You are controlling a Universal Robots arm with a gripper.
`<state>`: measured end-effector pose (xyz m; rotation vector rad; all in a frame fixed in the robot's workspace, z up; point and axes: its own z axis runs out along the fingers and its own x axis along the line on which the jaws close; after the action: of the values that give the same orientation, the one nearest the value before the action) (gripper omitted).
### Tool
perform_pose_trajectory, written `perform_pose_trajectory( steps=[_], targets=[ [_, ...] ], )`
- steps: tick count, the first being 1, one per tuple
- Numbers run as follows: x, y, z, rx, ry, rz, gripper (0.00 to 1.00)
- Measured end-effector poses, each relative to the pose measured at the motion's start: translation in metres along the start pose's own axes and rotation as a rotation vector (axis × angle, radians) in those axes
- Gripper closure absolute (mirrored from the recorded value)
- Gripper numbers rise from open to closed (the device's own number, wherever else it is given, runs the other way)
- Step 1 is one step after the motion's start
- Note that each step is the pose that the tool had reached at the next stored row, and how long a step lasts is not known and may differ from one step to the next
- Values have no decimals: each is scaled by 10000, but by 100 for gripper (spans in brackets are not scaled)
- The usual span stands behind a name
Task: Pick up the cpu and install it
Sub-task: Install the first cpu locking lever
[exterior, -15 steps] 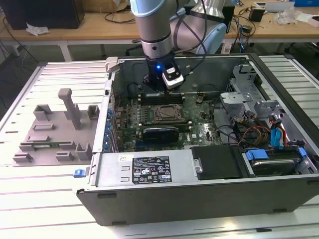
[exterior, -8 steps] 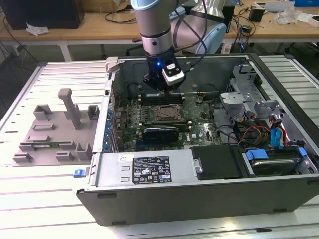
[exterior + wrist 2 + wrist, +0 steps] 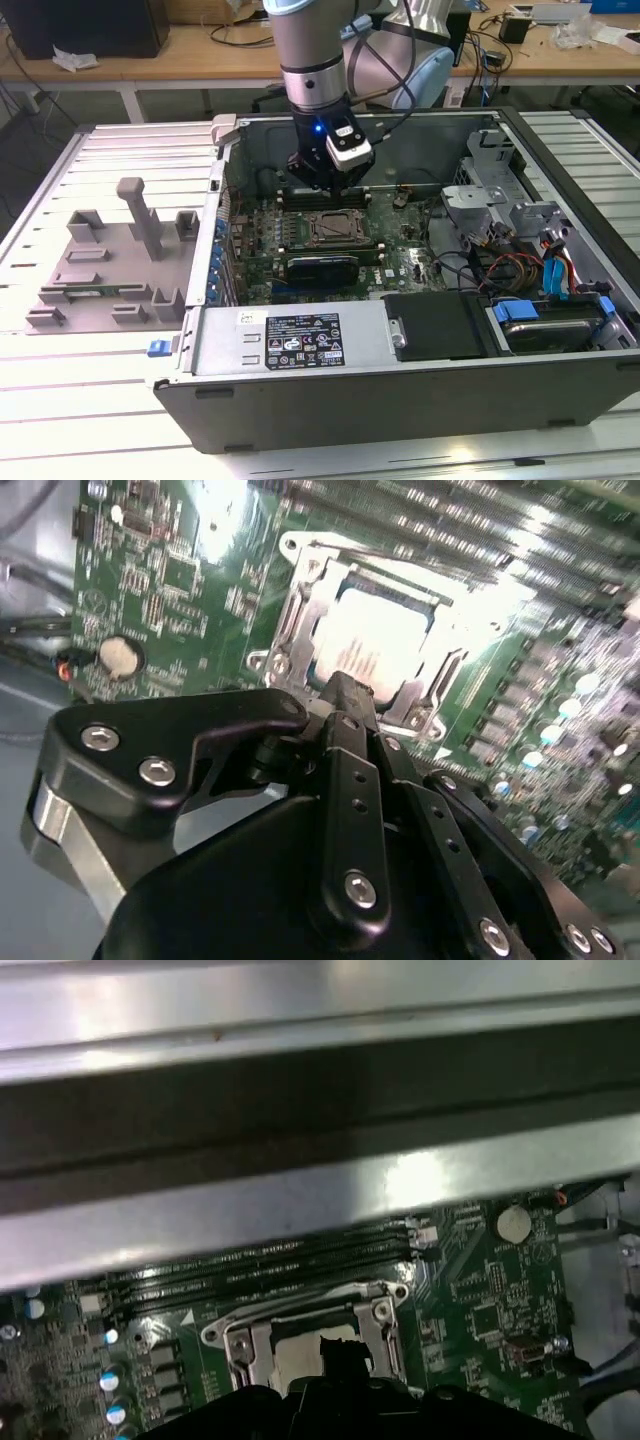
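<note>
The cpu [image 3: 372, 640], a small silvery square, lies inside the metal frame of the socket [image 3: 330, 228] on the green motherboard [image 3: 400, 260] of the open computer case. In the first wrist view the cpu [image 3: 295, 1358] shows pale within the socket frame [image 3: 385, 1320]. My gripper [image 3: 318, 188] hangs just above the socket, close to the case's back wall. In both wrist views its black tip [image 3: 340, 685] [image 3: 345, 1355] sits over one edge of the cpu. Whether it touches the chip is hidden.
A grey plastic tray [image 3: 110, 270] with blocky posts lies on the slatted table at the exterior view's left. The case's back wall [image 3: 420, 140], memory slots [image 3: 260, 1270], a drive cage [image 3: 490, 200] and cables [image 3: 520, 270] ring the socket. A coin battery [image 3: 118, 655] sits nearby.
</note>
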<state>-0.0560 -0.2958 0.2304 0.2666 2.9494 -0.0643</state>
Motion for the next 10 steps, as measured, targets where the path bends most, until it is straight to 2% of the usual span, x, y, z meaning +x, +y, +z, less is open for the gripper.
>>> perform_pose_trajectory(
  steps=[3, 4, 8, 10],
  targets=[
    [-6, -20, 3, 266, 37, -52, 89],
    [-7, -27, 3, 306, 60, -60, 89],
    [-21, -80, 7, 390, 182, -77, 89],
    [-37, -155, 13, 405, 268, -86, 89]
  ],
)
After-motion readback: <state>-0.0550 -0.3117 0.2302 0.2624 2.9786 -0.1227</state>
